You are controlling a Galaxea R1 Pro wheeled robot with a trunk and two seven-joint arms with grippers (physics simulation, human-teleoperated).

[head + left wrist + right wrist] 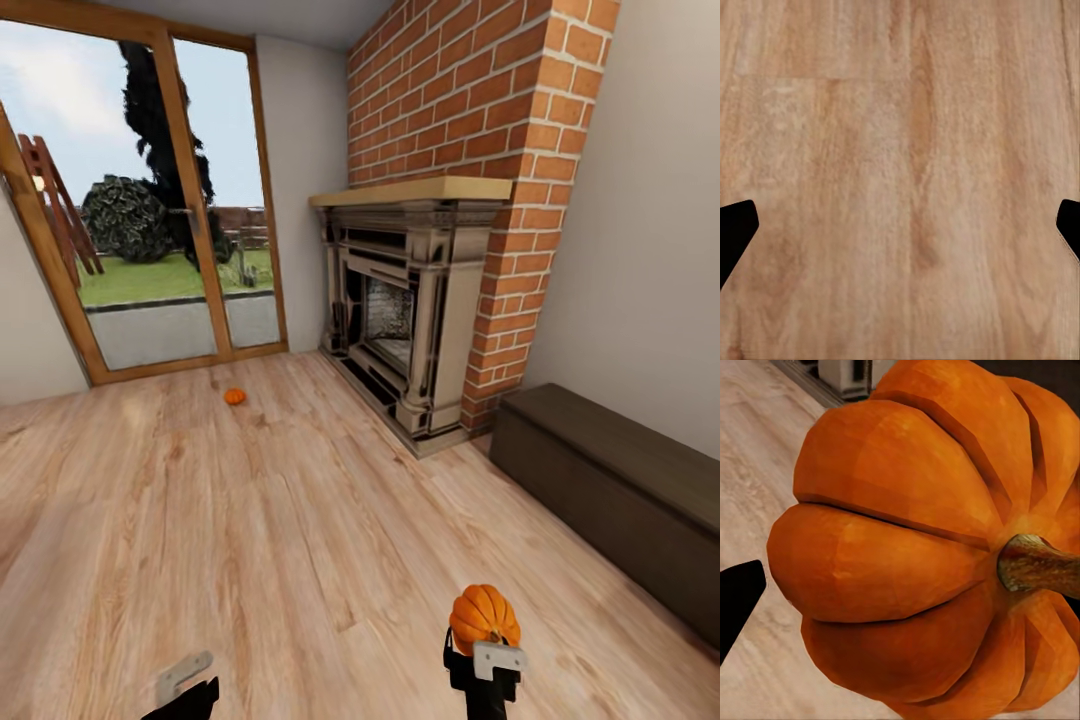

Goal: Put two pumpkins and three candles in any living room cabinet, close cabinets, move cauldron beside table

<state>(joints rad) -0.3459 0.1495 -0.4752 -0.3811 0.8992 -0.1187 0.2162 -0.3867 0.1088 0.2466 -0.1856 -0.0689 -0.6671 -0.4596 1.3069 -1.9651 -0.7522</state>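
You are facing a living room corner with a light wood plank floor (pixel 300 520), a red brick fireplace (pixel 420 310) ahead and wood-framed glass doors (pixel 150 210) at the far left.

Nearest you, at the lower right, your right gripper (pixel 483 650) is clenched around one pumpkin (pixel 484 613), carried above the floor. The right wrist view has the pumpkin (pixel 930 540) pressed close to the camera, its stem pointing sideways, with one dark fingertip (pixel 739 600) at the edge. At the lower left, your left gripper (pixel 185 680) hangs over bare planks with its fingers (pixel 735 232) spread wide and nothing between them.

To the right, past the held pumpkin, the long dark cabinet (pixel 620 490) runs along the wall from the fireplace toward you. Its front looks closed, so you probably need to free it before stowing anything. Since your right hand is full, use the empty left one to open it. Bring the base square to the front first, so the arm has room. Lower the pumpkin fully inside before releasing, since a round thing dropped on the lip could roll out.

Farther off, the second pumpkin (pixel 234 396) sits on the floor near the glass doors, well apart from the cabinet; collect it afterward.
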